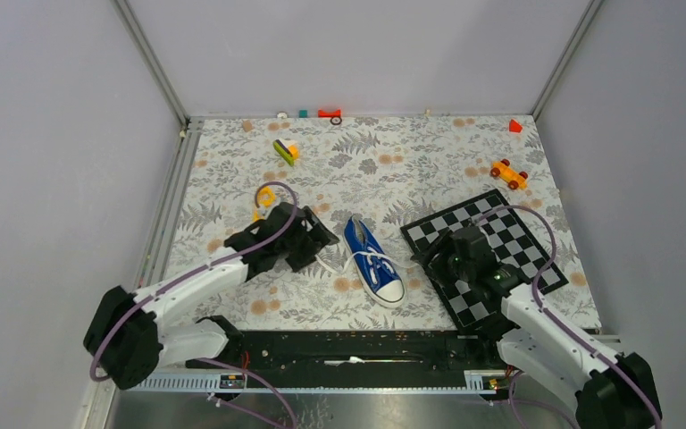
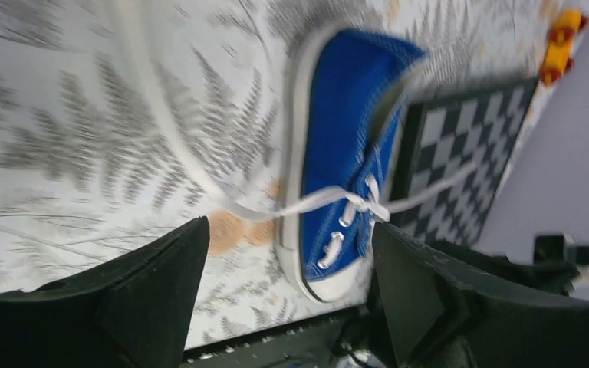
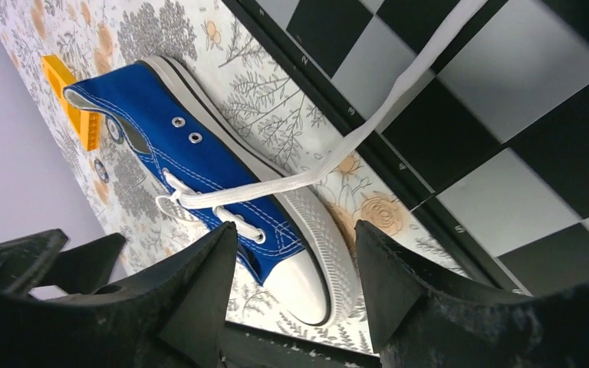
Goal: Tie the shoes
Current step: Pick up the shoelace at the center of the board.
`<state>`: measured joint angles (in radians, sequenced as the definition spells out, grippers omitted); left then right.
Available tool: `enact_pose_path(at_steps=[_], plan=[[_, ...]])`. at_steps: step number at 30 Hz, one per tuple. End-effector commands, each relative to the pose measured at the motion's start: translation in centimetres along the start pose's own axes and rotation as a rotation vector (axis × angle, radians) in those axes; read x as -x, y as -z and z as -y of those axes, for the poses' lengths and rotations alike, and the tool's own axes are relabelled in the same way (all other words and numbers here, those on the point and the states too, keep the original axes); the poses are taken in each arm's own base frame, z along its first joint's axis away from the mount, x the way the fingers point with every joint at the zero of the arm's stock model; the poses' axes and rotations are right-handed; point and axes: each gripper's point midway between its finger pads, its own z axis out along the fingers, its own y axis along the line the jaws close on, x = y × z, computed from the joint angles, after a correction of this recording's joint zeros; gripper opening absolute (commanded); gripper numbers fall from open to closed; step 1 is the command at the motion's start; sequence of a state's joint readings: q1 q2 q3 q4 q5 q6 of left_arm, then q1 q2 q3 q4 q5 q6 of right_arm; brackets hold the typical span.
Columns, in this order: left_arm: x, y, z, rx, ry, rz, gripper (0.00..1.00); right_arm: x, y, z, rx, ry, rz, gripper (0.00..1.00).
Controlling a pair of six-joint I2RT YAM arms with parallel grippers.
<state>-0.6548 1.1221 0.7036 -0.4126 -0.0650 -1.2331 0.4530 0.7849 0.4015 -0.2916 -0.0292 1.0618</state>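
The blue sneaker (image 1: 373, 261) lies on its sole in the middle of the tabletop (image 1: 232, 170), toe toward the arm bases, between the two arms. The left end effector (image 2: 290, 249) is released, its fingers spread wide with nothing between them. The right end effector (image 3: 293, 239) is likewise released and empty. The laces meet in a crossing over the eyelets. From there the left lace (image 2: 307, 201) trails out across the fern print, and the right lace (image 3: 399, 86) runs over the chessboard (image 1: 522, 234).

The step in hand appears to be taking each lace up to form the bow. Each arm would do well to come down on its own lace near the shoe, where the lace lies flat and straight, and to close squarely across it. A gentle pull seems wise, since the light shoe may slide or tip.
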Motion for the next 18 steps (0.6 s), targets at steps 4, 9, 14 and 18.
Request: enact_pose_path(at_steps=[4,9,14,18], plan=[[-6.1,-3.2,4.9,-0.196,0.215,-0.264,0.86,-1.3,-2.2,-1.8,0.014,-0.19,-0.037,0.66],[-7.2,-5.1,5.1,-0.237,0.266,-0.295,0.87,-1.6,-3.7,-0.6,-0.018,-0.267,-0.03,0.69],[-7.4,-5.9,4.6,-0.199,0.2,-0.272,0.74,-0.8,-4.7,0.0,-0.052,-0.282,0.022,0.69],[-7.3,-6.2,4.0,-0.167,0.174,-0.253,0.52,-0.8,-5.6,-0.2,-0.054,-0.301,0.019,0.68]])
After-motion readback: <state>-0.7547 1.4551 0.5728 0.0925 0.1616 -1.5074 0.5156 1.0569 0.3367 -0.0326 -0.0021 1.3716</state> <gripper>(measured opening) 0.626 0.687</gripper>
